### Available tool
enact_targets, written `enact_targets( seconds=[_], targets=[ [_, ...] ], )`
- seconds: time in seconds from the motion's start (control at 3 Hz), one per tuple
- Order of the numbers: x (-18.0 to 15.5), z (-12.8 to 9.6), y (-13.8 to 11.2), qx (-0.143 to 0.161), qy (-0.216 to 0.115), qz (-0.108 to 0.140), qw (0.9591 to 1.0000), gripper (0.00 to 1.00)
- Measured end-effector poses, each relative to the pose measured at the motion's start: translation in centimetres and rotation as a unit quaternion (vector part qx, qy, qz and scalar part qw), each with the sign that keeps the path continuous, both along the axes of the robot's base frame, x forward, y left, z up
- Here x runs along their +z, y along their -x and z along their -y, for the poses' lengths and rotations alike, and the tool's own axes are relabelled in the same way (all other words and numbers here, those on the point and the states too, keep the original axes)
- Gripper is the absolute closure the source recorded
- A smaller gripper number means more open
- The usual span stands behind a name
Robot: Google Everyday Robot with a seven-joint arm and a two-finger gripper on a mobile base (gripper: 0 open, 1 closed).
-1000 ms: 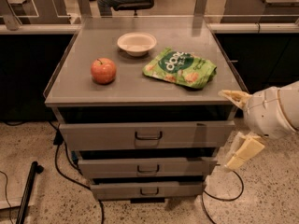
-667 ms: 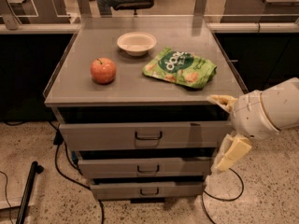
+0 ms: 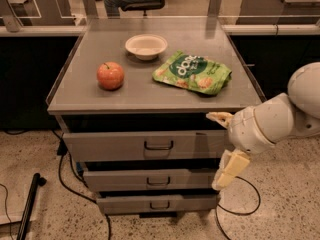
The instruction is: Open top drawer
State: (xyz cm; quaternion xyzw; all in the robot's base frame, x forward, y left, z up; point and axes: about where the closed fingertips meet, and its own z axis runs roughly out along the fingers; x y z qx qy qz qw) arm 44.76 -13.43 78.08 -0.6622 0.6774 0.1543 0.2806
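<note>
1. Camera view is showing the top drawer (image 3: 115,146) sitting directly under the cabinet top (image 3: 80,93), above two lower drawers (image 3: 120,180), making three grey drawers in all.
2. The gripper (image 3: 225,143) is hovering at this drawer front's right end, well right of its handle (image 3: 158,145), with jaws spread wide, one finger above the other, gripping nothing.
3. One apple (image 3: 110,75), one bowl (image 3: 146,46) and one green snack bag (image 3: 192,73) are lying on the cabinet top.

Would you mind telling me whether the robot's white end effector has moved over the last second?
Yes. The open end effector has shifted left in the view, toward the dark wire handle of the grey metal top drawer.
</note>
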Motion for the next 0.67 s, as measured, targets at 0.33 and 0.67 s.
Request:
enact_targets(
  seconds=[0.33,0.67],
  targets=[
    [-2.3,-0.4,-0.6,-0.004,0.001,-0.01,0.9999,0.0],
    [-4.3,-0.6,-1.6,-0.018,0.002,-0.006,0.9998,0.0]
  ],
)
